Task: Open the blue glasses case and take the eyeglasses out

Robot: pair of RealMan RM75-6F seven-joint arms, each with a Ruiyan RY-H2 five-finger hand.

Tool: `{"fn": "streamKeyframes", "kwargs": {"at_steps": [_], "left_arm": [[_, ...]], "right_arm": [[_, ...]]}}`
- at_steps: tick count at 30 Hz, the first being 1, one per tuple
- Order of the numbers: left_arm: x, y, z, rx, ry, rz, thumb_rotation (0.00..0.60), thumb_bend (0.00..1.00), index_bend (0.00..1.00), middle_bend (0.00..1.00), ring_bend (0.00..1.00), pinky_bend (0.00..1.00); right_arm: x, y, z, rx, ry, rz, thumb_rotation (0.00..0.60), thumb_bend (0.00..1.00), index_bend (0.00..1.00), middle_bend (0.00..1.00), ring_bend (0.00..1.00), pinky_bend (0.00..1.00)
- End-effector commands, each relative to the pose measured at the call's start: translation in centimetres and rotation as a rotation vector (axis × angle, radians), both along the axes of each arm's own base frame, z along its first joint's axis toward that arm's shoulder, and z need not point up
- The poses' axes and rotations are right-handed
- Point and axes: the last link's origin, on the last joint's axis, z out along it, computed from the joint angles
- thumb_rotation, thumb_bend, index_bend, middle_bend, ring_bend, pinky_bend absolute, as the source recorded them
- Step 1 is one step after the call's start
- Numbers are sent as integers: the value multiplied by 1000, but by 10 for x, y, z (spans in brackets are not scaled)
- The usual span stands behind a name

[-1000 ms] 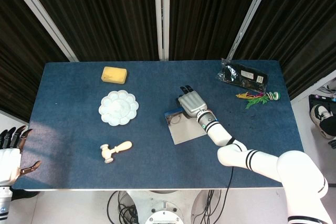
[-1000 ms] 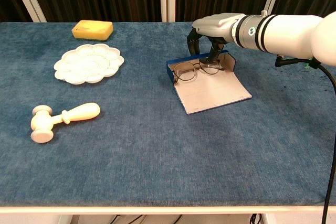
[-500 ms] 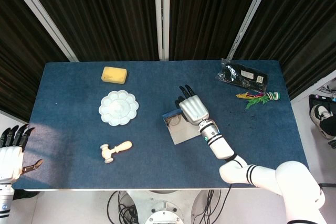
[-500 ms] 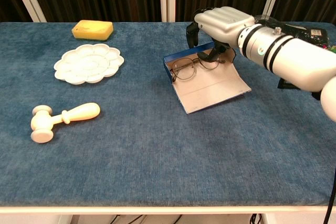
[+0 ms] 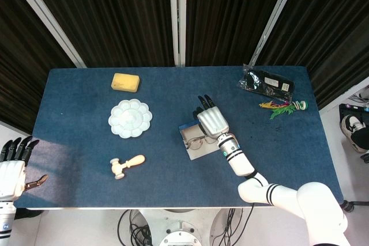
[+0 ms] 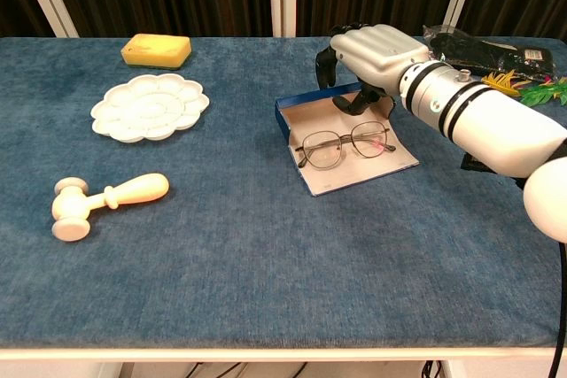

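Note:
The blue glasses case (image 6: pixel 285 118) lies open at mid-table, its pale lid (image 6: pixel 354 168) folded flat toward me. The thin metal-framed eyeglasses (image 6: pixel 345 144) are out of the tray and sit over the lid, lenses facing the chest camera. My right hand (image 6: pixel 374 53) hovers just behind them with its dark fingers curled down over the case tray, clear of the frame and holding nothing. From above, the right hand (image 5: pixel 212 121) covers the case's far part, with the eyeglasses (image 5: pixel 202 141) showing below it. My left hand (image 5: pixel 11 164) stays off the table's left front corner, fingers spread and holding nothing.
A yellow sponge (image 6: pixel 156 49) lies at the back left, with a white flower-shaped palette (image 6: pixel 150 106) in front of it. A wooden mallet (image 6: pixel 108 195) rests nearer the front left. A black packet (image 5: pixel 266 82) and a colourful tassel toy (image 5: pixel 285 108) sit at the back right.
The eyeglasses have come out of the case tray and moved toward me over the lid. My right hand rose slightly and the case shifted a little. The left hand stayed put.

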Motion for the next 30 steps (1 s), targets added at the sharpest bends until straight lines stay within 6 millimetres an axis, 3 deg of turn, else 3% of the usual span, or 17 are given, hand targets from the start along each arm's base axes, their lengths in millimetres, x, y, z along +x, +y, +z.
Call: {"fn": "streamKeyframes", "kwargs": {"at_steps": [1,3,5,10,13,15,18,30], "left_arm": [[0,0,0,-1,0,0,600,37,146,66,0,0],[0,0,1,0,1,0,600,37,146,65,0,0],[1,-1,1,3,1,0,600,37,146,65,0,0],[1,-2,1,3,1,-3,600,37,146,66,0,0],[1,-4,2,7,0,-2,600,37,146,65,0,0],[1,-4,2,8,-1,-1,600,37,146,65,0,0],[1,-5,2,7,-2,-1,600,37,146,65,0,0],[2,-7,2,12,0,-1,600,37,146,65,0,0]], "right_arm": [[7,-4,2,39,14,-23,600,312,318,272,0,0],[11,-3,6,52,22,-23,600,244,117,223,0,0],[12,-1,11,67,26,-27,600,198,38,192,0,0],[12,11,25,86,6,-6,600,185,23,168,0,0],[7,24,33,109,-16,23,600,191,98,169,0,0],[-1,33,35,130,-16,30,600,216,246,172,0,0],[-13,40,34,150,2,29,600,269,365,174,0,0],[-27,40,12,135,41,51,600,308,395,161,0,0]]}}
